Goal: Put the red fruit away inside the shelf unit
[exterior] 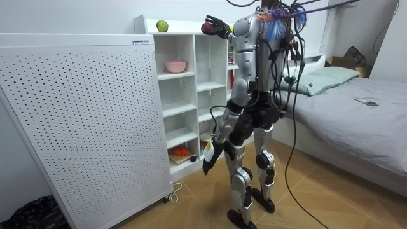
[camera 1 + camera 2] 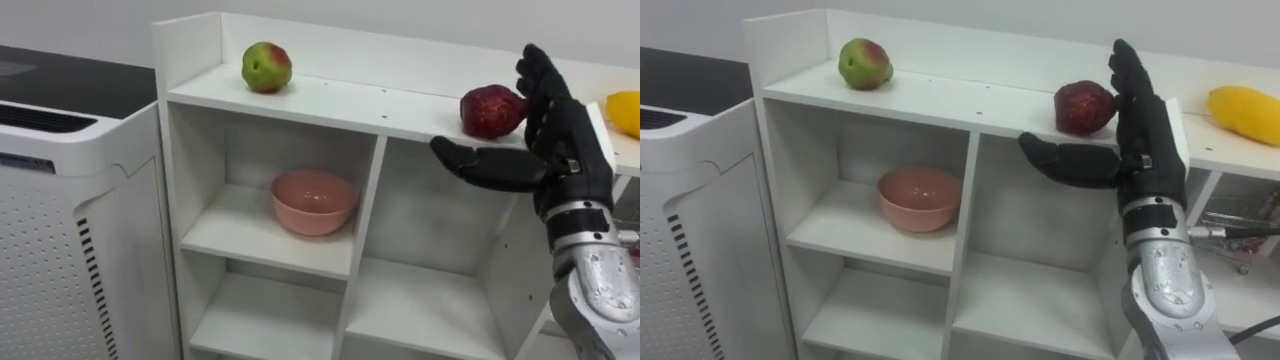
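A white open shelf unit [image 2: 340,100] fills the middle of the frame, with a white appliance [image 2: 70,200] at the left edge. On the unit's top board sit 3 pieces of fruit: a green apple [image 2: 266,67] at upper left, a red apple [image 2: 488,111] at upper right, and a yellow fruit [image 2: 623,112] cut off by the right edge. A pink bowl [image 2: 313,200] rests in a compartment below the green apple.

The robot's right hand [image 2: 570,140] rises from the lower right, spread wide: fingers straight and upright just beside the red apple's right side, thumb reaching left below the board's front edge. Contact cannot be confirmed. Nothing is gripped.

In the room view the robot stands facing the unit, its left hand [image 1: 208,162] hanging by its hip at centre frame; its finger state cannot be told.

The step in hand looks like placing or nudging the red apple. Next, the hand probably needs either to close round the apple or to draw clear without rolling it.
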Motion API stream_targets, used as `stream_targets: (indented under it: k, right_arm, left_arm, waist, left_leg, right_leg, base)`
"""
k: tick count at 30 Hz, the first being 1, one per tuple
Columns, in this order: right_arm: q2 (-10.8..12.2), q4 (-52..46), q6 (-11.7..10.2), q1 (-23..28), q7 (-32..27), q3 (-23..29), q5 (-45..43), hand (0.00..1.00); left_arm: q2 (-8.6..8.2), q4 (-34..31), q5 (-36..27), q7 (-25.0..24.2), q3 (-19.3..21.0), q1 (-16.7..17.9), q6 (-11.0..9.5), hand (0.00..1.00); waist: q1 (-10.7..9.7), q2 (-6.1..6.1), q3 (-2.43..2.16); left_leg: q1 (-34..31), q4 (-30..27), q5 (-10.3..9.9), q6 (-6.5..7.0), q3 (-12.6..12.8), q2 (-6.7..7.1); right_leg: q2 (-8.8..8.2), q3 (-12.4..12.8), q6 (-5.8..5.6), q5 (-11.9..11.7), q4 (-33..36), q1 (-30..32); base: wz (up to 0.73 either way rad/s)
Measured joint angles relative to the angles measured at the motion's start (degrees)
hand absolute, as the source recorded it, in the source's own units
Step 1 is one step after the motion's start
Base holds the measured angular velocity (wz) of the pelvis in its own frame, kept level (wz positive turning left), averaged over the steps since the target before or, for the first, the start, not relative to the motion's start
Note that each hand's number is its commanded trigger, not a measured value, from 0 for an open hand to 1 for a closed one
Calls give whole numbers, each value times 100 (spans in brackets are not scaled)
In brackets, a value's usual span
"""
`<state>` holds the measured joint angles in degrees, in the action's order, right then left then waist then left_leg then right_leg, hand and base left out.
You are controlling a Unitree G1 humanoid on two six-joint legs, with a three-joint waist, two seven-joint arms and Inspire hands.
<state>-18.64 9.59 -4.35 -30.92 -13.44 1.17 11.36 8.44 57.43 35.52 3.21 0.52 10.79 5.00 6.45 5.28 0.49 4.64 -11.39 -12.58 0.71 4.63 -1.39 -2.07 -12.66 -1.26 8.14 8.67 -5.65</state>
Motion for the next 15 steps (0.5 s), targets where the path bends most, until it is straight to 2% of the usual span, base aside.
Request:
stream_targets:
  k: [15]
  right_arm:
    - [-1,78,-186,-109,38,9,51,100]
  left_arm:
    - [9,-1,0,12,-125,-18,0,0]
  waist:
    - [-40,-32,22]
  left_leg:
    - [6,11,0,0,-1,1]
  right_leg:
    - [1,-11,0,0,0,-13]
  base:
    - [0]
